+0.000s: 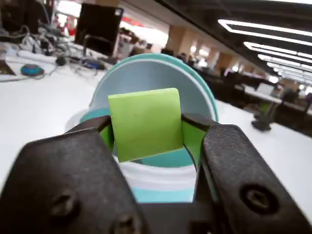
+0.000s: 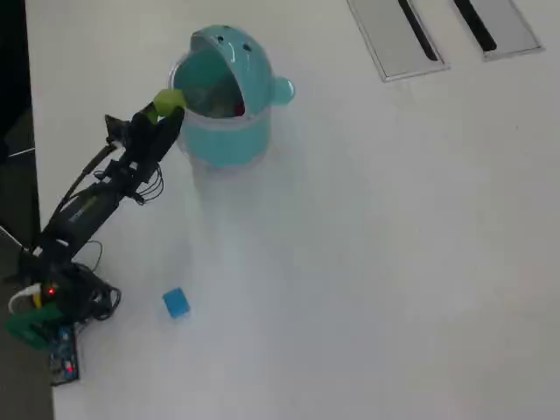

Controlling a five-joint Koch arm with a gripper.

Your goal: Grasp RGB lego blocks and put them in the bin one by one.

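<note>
Our fingers (image 1: 146, 134) are clamped on the yellow-green block (image 1: 145, 123), held at the bin's (image 2: 226, 131) 9 o'clock rim in the overhead view. The blue block (image 2: 176, 303) lies on the counter (image 2: 367, 262), at 6 o'clock from the bin.

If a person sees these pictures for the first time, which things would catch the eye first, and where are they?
First, the small yellow-green plastic block, filling the centre of the wrist view, pinched in the black claw at the rim of the teal round plastic bin. In the overhead view the bin stands near the top left of the white table. A small blue plastic block lies alone lower left, near the arm's base.
</note>
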